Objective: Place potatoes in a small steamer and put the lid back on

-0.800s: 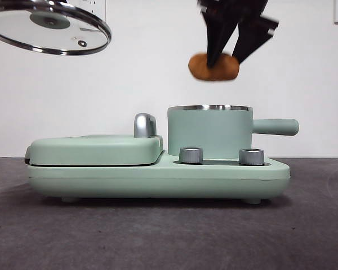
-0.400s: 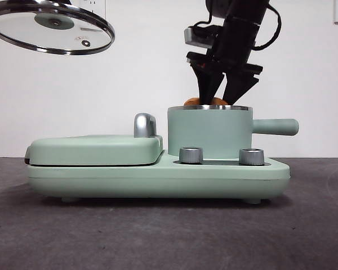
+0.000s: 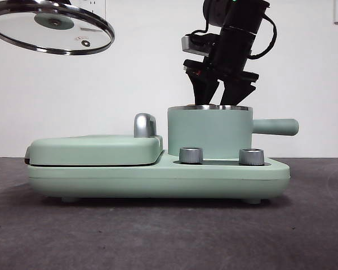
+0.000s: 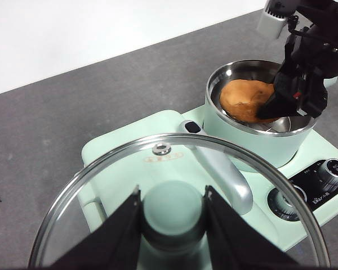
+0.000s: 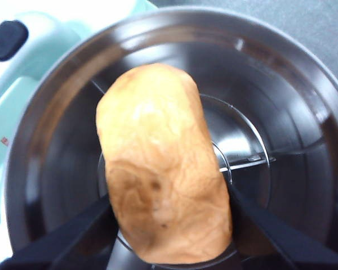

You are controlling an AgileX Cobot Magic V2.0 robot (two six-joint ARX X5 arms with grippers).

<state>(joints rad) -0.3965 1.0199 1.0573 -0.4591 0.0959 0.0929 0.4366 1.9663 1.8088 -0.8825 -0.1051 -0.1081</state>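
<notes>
Potato (image 5: 163, 180) is down inside the small steamer (image 3: 209, 133) now, and my right gripper (image 3: 219, 97) has its jaws opened around it, tips below the rim. Left gripper (image 4: 173, 225) is pinching the lid (image 3: 50, 27) by its knob, up off to the side.

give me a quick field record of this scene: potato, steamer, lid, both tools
potato: inside the steamer, between the right tool's jaws
steamer: uncovered, on the mint-green cooker base
lid: held up in the air, off to the side of the steamer
left tool: shut on the lid knob
right tool: tips down in the steamer, opened around the potato
</notes>
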